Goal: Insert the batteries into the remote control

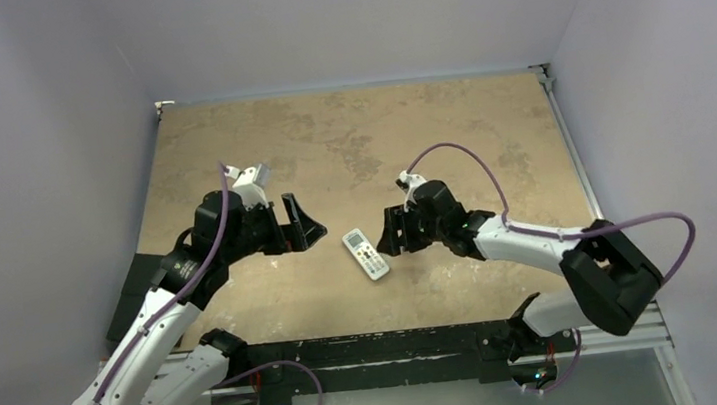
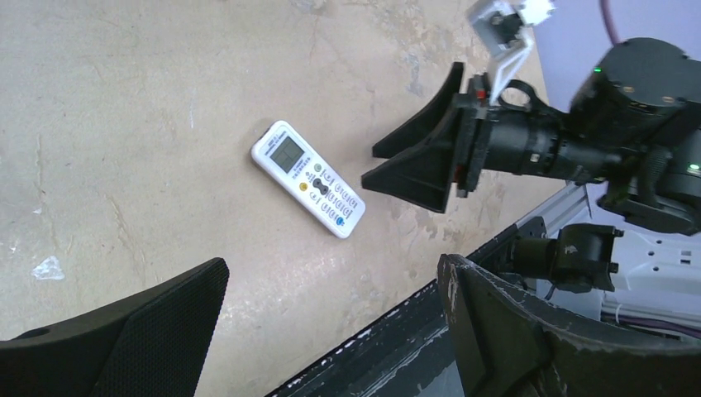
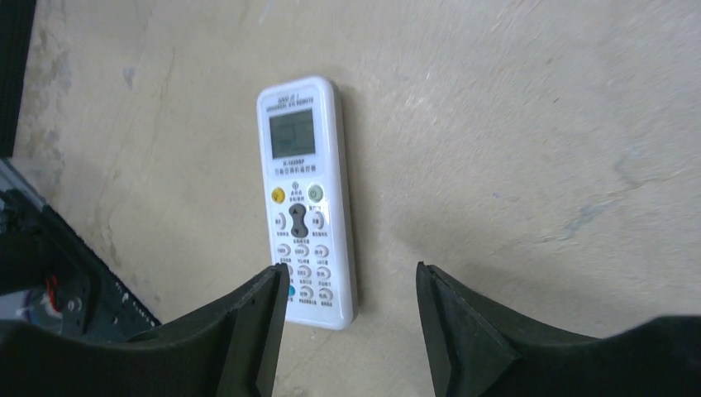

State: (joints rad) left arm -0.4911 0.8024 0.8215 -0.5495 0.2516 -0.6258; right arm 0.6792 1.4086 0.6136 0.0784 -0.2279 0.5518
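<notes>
The white remote control (image 1: 366, 253) lies flat on the tan table with its screen and buttons facing up, between my two arms. In the left wrist view the remote control (image 2: 308, 179) lies ahead of my left gripper (image 2: 335, 273), whose jaws stand wide open and empty. My right gripper (image 3: 351, 277) hovers open just behind the near end of the remote control (image 3: 306, 198), holding nothing. From above, the left gripper (image 1: 307, 226) is to the remote's left and the right gripper (image 1: 386, 232) close to its right. The batteries are out of view.
A black rail (image 1: 380, 346) runs along the table's near edge between the arm bases. A metal frame (image 1: 570, 150) borders the table's right side. Pale walls close in the table on the left, back and right.
</notes>
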